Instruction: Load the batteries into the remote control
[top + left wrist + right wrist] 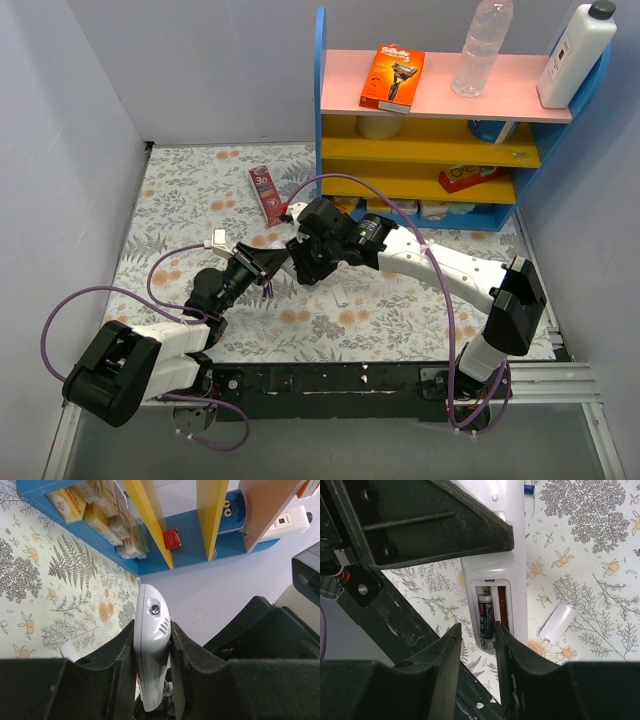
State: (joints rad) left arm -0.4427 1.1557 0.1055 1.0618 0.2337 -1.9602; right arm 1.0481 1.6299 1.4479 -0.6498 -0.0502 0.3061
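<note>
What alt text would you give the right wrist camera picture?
A white remote control shows its open battery compartment with one battery seated. The right gripper, fingers slightly apart, hovers close by; a white cover lies on the flowered table.

One remote (492, 570), one loaded battery (485, 620)

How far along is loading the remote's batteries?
Done: the cover is off, lying on the table. In hand: the left gripper clamps the remote; one battery sits in its open compartment, by the right gripper's fingertips. Left: the second slot looks empty, and the cover needs refitting.
</note>
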